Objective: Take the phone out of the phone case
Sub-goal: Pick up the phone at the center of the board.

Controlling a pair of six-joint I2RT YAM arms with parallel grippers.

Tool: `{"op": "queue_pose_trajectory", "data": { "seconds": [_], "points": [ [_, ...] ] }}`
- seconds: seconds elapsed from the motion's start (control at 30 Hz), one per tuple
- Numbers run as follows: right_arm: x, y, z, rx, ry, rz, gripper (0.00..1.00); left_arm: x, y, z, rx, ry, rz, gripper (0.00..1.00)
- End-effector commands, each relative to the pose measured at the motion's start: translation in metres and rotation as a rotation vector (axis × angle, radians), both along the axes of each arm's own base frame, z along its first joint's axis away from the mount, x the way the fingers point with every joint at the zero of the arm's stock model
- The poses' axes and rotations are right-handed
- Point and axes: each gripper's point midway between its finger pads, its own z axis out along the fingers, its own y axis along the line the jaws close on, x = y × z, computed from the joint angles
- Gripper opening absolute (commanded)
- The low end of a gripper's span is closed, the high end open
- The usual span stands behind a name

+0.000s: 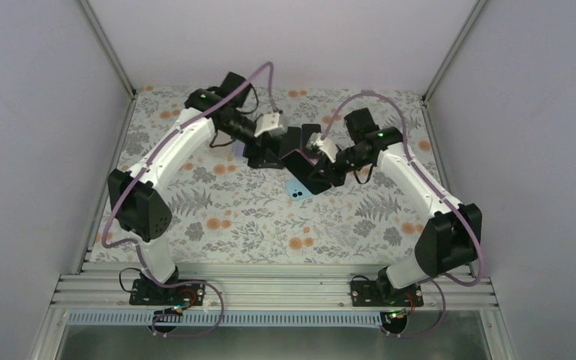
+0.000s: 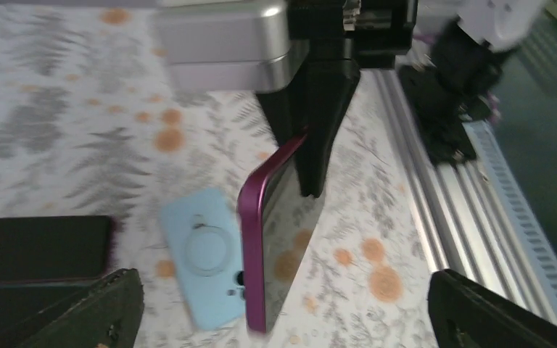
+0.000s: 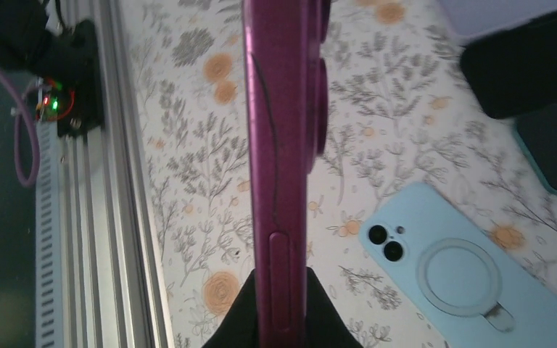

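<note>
The left claw (image 2: 283,301) stands wide open, its dark fingers (image 2: 109,312) apart and holding nothing, just to the left of the magenta phone (image 3: 279,130). The phone is out of its case, raised on edge above the floral surface (image 1: 270,232). The light-blue phone case (image 3: 464,275) lies flat just beneath it, back side up. The right claw (image 3: 279,312) is clamped on the phone's edge.

Plain white walls (image 1: 30,112) (lavender tint), floral tablecloth (image 1: 270,225), aluminium rail (image 1: 270,289) at near edge.
</note>
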Motion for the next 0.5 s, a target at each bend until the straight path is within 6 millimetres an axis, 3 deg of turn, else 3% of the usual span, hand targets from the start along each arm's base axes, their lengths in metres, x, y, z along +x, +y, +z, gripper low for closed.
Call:
{"op": "queue_pose_trajectory", "data": {
  "seconds": [0.0,0.2,0.33,0.47],
  "points": [
    [0.023,-0.01,0.017,0.153,0.065,-0.092,0.04,0.042,0.013,0.065,-0.183,-0.094,0.183,1.0],
    [0.063,-0.043,0.013,0.232,0.132,-0.248,0.04,0.083,0.05,0.126,-0.327,-0.226,0.448,1.0],
    [0.096,-0.071,0.001,0.285,0.216,-0.362,0.04,0.123,0.078,0.148,-0.301,-0.275,0.736,1.0],
    [0.131,-0.098,-0.017,0.34,0.319,-0.503,0.04,0.136,0.096,0.159,-0.292,-0.317,0.862,1.0]
  ]
}}
